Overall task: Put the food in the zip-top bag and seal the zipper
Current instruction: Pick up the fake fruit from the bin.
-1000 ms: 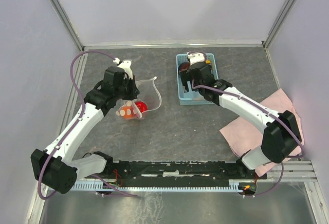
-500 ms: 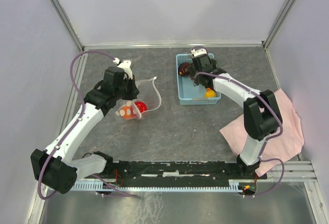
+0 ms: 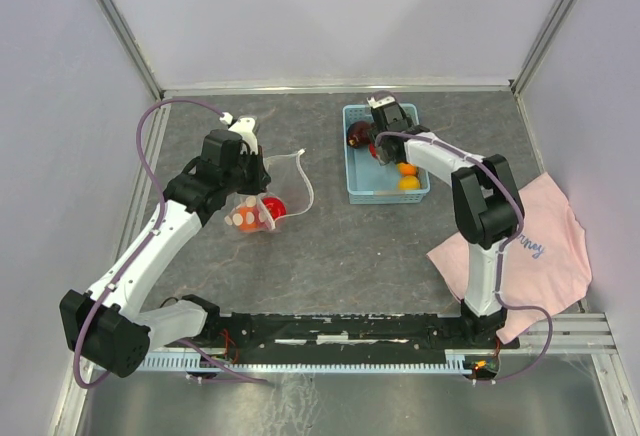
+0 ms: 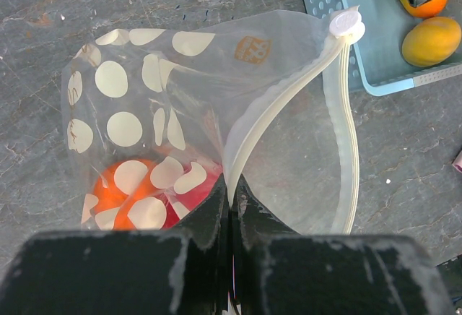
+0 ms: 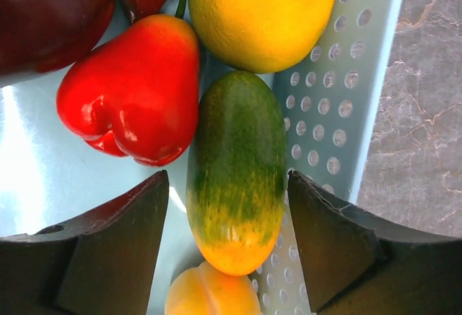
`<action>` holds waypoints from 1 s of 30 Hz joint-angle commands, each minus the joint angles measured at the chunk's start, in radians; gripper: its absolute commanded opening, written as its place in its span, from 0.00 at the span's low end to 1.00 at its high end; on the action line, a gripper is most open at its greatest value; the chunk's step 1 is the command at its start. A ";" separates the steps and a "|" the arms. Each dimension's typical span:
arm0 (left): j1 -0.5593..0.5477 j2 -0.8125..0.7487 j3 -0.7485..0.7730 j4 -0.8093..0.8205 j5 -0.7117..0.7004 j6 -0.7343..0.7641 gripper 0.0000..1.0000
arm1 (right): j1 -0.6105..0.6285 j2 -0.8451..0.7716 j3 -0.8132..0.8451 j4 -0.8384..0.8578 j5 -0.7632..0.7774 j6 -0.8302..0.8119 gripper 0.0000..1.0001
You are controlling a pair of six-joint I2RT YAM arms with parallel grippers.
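The zip-top bag [image 4: 166, 91], clear with white polka dots, lies open on the grey table with an orange food [image 4: 123, 192] and a red one [image 4: 195, 185] inside. My left gripper [image 4: 231, 193] is shut on the bag's near zipper [image 4: 281, 113] strip and holds the mouth [image 3: 290, 181] up. My right gripper [image 5: 227, 178] is down in the light blue basket [image 5: 332, 113]. It is open, one finger on each side of a green-and-yellow cucumber [image 5: 238, 163], with a gap at both sides. A red pepper [image 5: 137, 91], a yellow lemon [image 5: 260, 11] and a dark purple piece [image 5: 43, 11] lie around the cucumber.
A small orange-yellow fruit [image 5: 209, 293] touches the cucumber's near end. The basket [image 3: 362, 192] stands at the back right of the table. A pink cloth [image 3: 540, 246] lies at the right edge. Pale lavender walls close in the table on three sides.
My right arm folded its elbow in and moved its gripper toward the basket's back, lower among the food, and its jaws have narrowed. The left arm and bag have not moved.
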 commanded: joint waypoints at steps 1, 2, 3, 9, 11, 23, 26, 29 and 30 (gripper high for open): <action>-0.002 -0.008 0.014 0.031 -0.009 -0.002 0.03 | -0.017 0.044 0.057 -0.005 -0.021 0.001 0.74; -0.002 -0.009 0.014 0.030 -0.008 -0.002 0.03 | -0.022 0.052 0.057 -0.007 -0.024 0.004 0.73; -0.002 -0.008 0.014 0.030 -0.007 -0.002 0.03 | -0.024 0.059 0.056 -0.010 -0.028 0.009 0.73; -0.001 -0.007 0.014 0.030 -0.005 -0.002 0.03 | -0.035 0.077 0.076 -0.048 -0.035 0.026 0.67; -0.002 -0.005 0.015 0.030 -0.004 -0.002 0.03 | -0.035 0.069 0.076 -0.057 -0.039 0.033 0.63; -0.002 -0.006 0.015 0.030 0.003 -0.005 0.03 | -0.035 -0.068 0.001 -0.065 -0.054 0.084 0.48; -0.002 -0.005 0.015 0.030 0.003 -0.005 0.03 | -0.036 -0.114 -0.032 -0.048 -0.071 0.104 0.47; -0.002 -0.005 0.015 0.030 0.001 -0.005 0.03 | -0.034 -0.162 -0.062 -0.044 -0.104 0.135 0.45; -0.002 -0.005 0.014 0.031 0.002 -0.005 0.03 | -0.034 -0.178 -0.074 -0.040 -0.119 0.143 0.44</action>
